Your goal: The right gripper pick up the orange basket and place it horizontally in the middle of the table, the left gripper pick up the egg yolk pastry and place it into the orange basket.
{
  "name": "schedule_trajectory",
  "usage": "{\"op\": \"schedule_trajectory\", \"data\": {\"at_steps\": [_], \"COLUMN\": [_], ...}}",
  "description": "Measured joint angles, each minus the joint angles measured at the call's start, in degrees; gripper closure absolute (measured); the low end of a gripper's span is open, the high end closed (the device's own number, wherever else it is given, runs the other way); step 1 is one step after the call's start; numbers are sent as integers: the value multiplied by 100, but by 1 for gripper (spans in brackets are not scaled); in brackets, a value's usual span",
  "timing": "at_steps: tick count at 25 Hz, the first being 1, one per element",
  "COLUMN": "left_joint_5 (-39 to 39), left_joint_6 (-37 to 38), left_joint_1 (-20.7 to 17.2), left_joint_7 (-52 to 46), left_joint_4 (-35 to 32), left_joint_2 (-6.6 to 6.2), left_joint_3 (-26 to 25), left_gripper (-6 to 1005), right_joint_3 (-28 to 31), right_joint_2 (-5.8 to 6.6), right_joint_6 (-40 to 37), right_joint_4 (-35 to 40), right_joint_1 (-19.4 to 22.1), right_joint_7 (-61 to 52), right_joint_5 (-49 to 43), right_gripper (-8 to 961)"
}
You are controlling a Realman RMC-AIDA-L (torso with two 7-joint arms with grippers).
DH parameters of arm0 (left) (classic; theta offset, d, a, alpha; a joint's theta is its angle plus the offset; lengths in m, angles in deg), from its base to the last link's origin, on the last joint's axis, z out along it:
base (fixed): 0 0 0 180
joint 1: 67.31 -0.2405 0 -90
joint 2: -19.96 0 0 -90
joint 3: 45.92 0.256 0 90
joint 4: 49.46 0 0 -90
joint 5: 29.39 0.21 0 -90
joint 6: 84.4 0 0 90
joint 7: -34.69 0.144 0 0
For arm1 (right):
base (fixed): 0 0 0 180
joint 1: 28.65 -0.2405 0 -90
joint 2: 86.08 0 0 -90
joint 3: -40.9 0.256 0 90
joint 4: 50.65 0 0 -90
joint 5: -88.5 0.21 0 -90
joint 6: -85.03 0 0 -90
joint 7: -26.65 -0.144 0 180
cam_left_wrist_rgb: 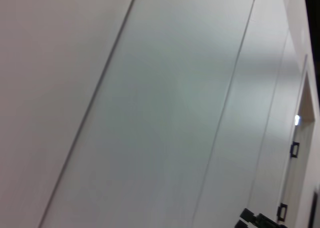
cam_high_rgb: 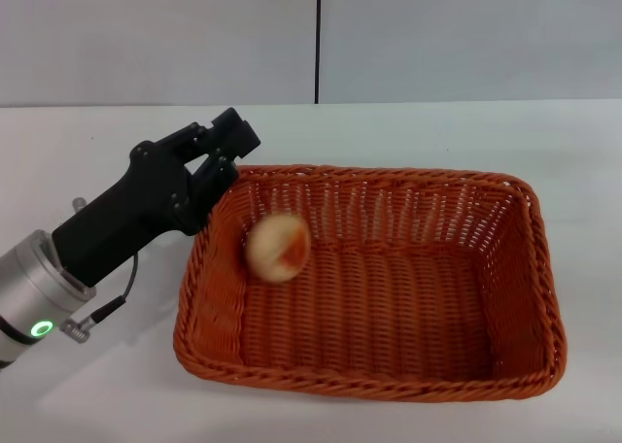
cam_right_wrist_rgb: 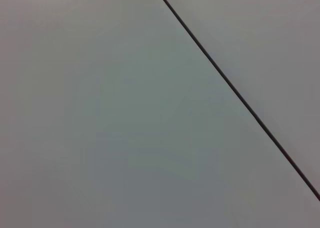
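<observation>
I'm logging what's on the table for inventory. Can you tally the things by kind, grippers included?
Baskets: 1, the orange basket on the table.
Pastries: 1, the pastry, blurred, over the basket's left part, apart from the gripper.
Grippers in view: 2, the left gripper at the basket's far left corner and the right gripper, its tips in the left wrist view.
Total: 4.

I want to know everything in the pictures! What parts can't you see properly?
- Egg yolk pastry, head view: smeared by blur, so whether it is falling or already lying in the orange basket cannot be told.
- Left pincer, head view: angled away by the basket's rim; open or shut is unclear.
- Right pincer: only its tips show, at the bottom edge of the left wrist view; its wrist camera shows only wall.
- Left wrist view: wall, black handles and the right pincer's tips, none of the table.
</observation>
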Motion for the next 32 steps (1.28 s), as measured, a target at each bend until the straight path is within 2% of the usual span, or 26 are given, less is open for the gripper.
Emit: {"op": "schedule_trajectory", "data": {"at_steps": [4,6,11,12,15,16,17,18,19,21,24,26,32], "left_joint_5": [-3,-3,-5,-5,-3,-4,-4,-5,-7,-6,-6,-5,-4], "left_joint_6": [9,17,34,91,140,343,343,397,448,448,394,346,324], "left_joint_1": [-82,-88,-184,-286,-351,-589,-589,-675,-884,-935,-1241,-1355,-1418], "left_joint_7": [59,59,75,174,260,641,641,827,1332,1462,2330,2704,3314], "left_joint_4": [4,4,-8,-4,4,38,38,107,310,370,738,890,962], "left_joint_2": [-4,-8,-15,-19,-18,-9,-9,-5,-4,-2,13,20,32], "left_joint_3": [-132,-153,-574,-963,-1193,-1941,-1941,-2227,-2821,-2958,-3722,-4007,-4283], "left_gripper": [844,768,580,543,433,396,292,189,186,181,172,172,172], "right_joint_3": [0,0,45,50,53,58,58,59,66,108,307,445,668], "right_joint_2": [0,0,-9,-10,-11,-11,-11,-11,-10,-2,-4,-10,0], "right_joint_6": [5,5,-44,-57,-72,-75,-75,-79,-109,-171,-217,-220,-206], "right_joint_4": [-1,-2,-37,-37,-38,-33,-33,-24,-11,-1,3,4,15], "right_joint_1": [-5,-6,38,52,84,117,117,133,171,214,280,310,372], "right_joint_7": [-6,-6,-9,-11,-35,-87,-87,-120,-160,-167,-136,-114,-91], "right_joint_5": [3,7,33,36,42,50,50,52,56,58,61,63,63], "right_gripper": [458,458,458,458,458,458,458,458,458,458,458,458,458]}}
